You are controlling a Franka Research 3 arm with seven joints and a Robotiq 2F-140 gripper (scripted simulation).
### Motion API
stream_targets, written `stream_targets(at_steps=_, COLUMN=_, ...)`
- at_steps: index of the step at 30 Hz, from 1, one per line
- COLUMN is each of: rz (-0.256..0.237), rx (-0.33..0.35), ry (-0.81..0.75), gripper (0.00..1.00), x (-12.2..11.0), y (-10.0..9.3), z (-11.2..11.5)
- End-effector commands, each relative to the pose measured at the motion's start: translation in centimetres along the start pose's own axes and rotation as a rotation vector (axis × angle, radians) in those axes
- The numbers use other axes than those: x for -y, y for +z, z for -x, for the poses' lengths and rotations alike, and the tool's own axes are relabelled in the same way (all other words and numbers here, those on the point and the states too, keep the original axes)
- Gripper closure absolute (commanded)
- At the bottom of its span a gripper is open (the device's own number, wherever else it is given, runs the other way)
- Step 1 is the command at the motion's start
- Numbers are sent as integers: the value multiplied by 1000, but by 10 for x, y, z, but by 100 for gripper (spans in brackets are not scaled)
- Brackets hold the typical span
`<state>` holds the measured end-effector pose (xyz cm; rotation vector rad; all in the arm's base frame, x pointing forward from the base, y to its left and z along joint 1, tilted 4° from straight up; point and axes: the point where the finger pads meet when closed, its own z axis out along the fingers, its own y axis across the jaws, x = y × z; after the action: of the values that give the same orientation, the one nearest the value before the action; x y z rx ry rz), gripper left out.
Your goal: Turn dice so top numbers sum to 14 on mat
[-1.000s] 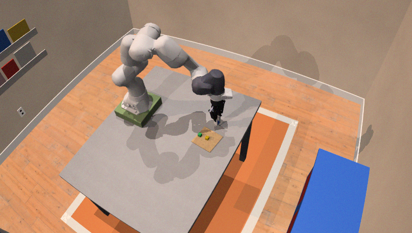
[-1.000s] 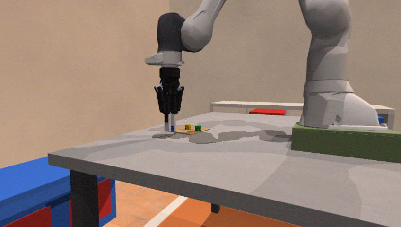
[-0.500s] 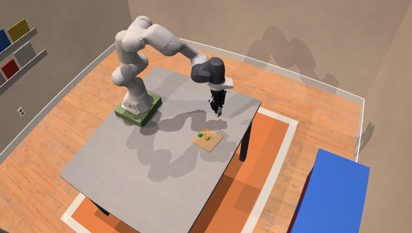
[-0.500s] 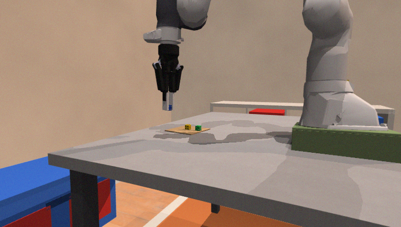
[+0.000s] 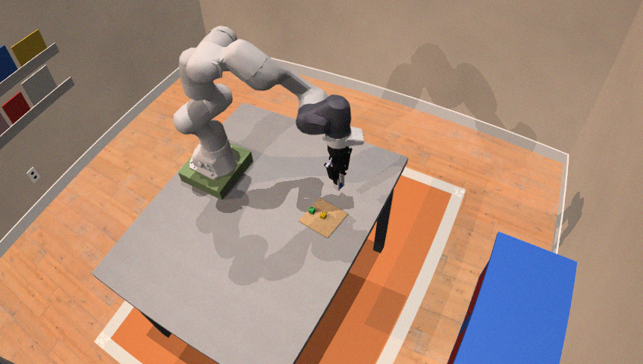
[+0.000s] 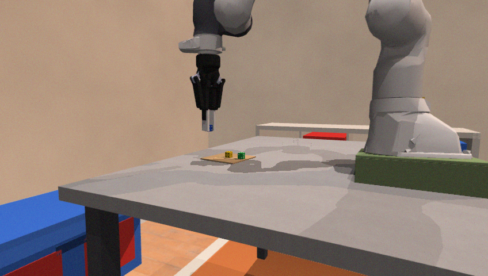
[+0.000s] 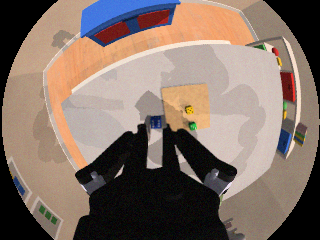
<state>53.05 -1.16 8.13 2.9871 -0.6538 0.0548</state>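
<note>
Beige walls behind; wood floor below, orange patch with white border; blue cabinet lower down, well apart; shadows cast underneath.

The gripper, clamped on a blue die, hangs above the gray table, with open air between its fingertips and the tabletop and nothing standing between it and the tan mat. On the mat, 2 low obstacles, a yellow die and a green die, stand near each other but apart, the green 1 close to an edge, leaving a broad bare stretch of mat on the yellow die's side. The green base block, the tallest thing's footing on the table, sits well apart from the mat.
</note>
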Motion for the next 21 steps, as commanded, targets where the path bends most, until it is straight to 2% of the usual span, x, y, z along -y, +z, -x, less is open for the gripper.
stream_targets(at_steps=1, rz=-7, rx=15, ry=-173, gripper=91, x=-54, y=1, z=-35)
stream_targets(at_steps=6, rz=-7, rx=15, ry=-173, gripper=91, x=-54, y=1, z=-35)
stream_targets(at_steps=9, rz=-7, rx=15, ry=-208, gripper=91, x=-73, y=1, z=-46)
stream_targets(at_steps=12, rz=-7, rx=15, ry=-208, gripper=91, x=-73, y=1, z=-47)
stream_targets(at_steps=13, rz=-7, rx=15, ry=-222, gripper=91, x=-81, y=0, z=-51)
stream_targets(at_steps=21, rz=-7, rx=15, ry=-225, gripper=91, x=-83, y=0, z=-52)
